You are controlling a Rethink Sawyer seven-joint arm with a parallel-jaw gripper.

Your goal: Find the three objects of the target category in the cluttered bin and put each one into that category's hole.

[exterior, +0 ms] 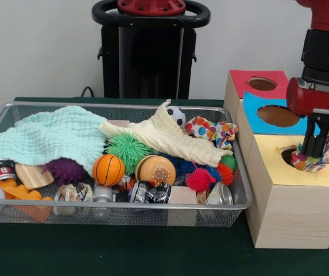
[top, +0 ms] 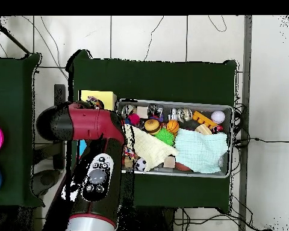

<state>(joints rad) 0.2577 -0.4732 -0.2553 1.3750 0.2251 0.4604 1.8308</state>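
**A:** Where is the piece it has in hand?

**B:** Over the yellow-topped box [exterior: 302,172]. The gripper [exterior: 315,150] is pinched on a colourful patterned cloth [exterior: 313,161], which hangs bunched at the yellow hole [exterior: 289,154] — its lower folds seem to dip past the rim, though I can't tell how far in they go.

**A:** How do you judge it will handle?

**B:** Soft and light, no stiffness at all. It droops around the fingers rather than holding a shape, so I expect it to drop slowly and perhaps snag on the hole's edge. Nothing fragile about it.

**A:** And the others of its kind?

**B:** In the wire mesh bin [exterior: 124,210] a second patterned cloth [exterior: 213,131] lies at the end nearest the boxes, on top of the clutter. A cream waffle cloth [exterior: 164,137] is draped across the middle, and a mint green cloth [exterior: 46,138] covers the far end.

**A:** Where would you take hold?

**B:** At a raised fold or a bunched ridge — a flat stretch gives the fingers nothing, and the spiky green ball [exterior: 128,150] sits just under the cream one.
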